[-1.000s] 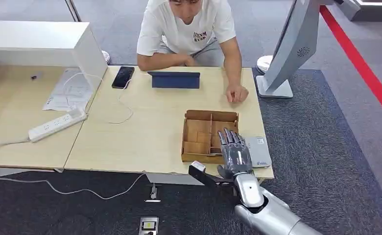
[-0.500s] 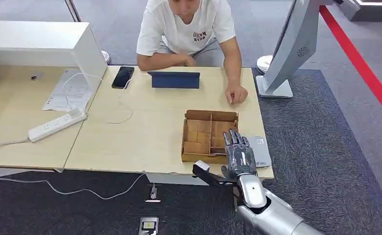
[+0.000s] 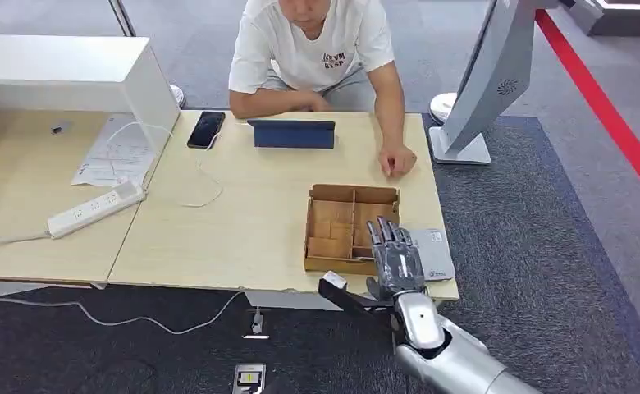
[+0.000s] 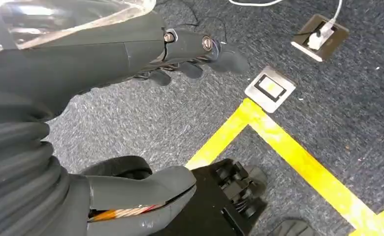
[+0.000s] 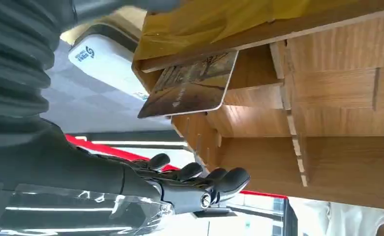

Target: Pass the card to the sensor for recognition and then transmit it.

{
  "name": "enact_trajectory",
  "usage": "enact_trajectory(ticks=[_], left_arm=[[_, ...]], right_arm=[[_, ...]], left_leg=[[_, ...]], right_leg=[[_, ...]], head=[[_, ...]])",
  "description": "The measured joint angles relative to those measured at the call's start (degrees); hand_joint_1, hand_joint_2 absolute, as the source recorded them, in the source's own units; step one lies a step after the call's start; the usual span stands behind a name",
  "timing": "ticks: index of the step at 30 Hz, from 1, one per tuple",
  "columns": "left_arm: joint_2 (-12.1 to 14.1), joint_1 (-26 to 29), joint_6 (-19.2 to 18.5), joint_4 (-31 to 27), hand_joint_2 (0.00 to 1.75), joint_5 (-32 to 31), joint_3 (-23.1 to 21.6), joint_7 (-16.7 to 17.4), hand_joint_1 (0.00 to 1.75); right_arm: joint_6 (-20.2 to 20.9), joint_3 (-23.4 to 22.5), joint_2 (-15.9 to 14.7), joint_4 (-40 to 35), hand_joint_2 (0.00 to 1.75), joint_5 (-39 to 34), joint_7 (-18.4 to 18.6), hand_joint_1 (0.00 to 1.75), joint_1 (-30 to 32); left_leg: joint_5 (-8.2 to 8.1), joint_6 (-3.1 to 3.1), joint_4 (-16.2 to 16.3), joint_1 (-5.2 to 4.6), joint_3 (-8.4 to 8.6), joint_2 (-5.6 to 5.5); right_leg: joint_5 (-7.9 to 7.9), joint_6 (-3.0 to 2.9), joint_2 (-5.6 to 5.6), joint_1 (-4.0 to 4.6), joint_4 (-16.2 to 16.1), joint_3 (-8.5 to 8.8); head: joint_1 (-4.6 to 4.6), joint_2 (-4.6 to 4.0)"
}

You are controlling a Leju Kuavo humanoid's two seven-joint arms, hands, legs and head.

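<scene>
A brown cardboard box (image 3: pixel 333 215) with several compartments sits near the table's front right corner. Beside it on the right lies the grey-white card sensor (image 3: pixel 434 253). My right hand (image 3: pixel 395 264) hovers over the box's right side and the sensor's edge, fingers stretched forward, thumb out to the left. In the right wrist view a brownish picture card (image 5: pixel 192 83) stands in a box (image 5: pixel 337 98) compartment, between thumb and fingers of the hand (image 5: pixel 131 182), which do not touch it; the sensor (image 5: pixel 104 59) lies behind. My left hand (image 4: pixel 131 54) hangs over the floor, fingers apart, holding nothing.
A person sits across the table with one hand (image 3: pixel 397 158) resting on it just beyond the box. A blue tablet (image 3: pixel 292 134), a phone (image 3: pixel 206 129) and a power strip (image 3: pixel 95 209) lie farther left. A grey monitor stand (image 3: pixel 473 107) rises at the right.
My right hand slid a little toward me and to the right, then eased back slightly left. The card, the box and the person's hand have stayed put.
</scene>
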Motion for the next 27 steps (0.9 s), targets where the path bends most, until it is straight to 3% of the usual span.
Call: enact_trajectory(ticks=[27], left_arm=[[0.3,0.4,0.5,-0.5,1.75,1.3,0.0,-0.8,0.00]], right_arm=[[1.1,1.7,1.0,0.7,1.75,-3.1,-1.1,1.75,-1.0]], left_leg=[[0.00,0.00,0.0,0.00,0.00,0.00]], right_leg=[[0.00,0.00,0.00,0.00,0.0,0.00]], head=[[0.00,0.00]])
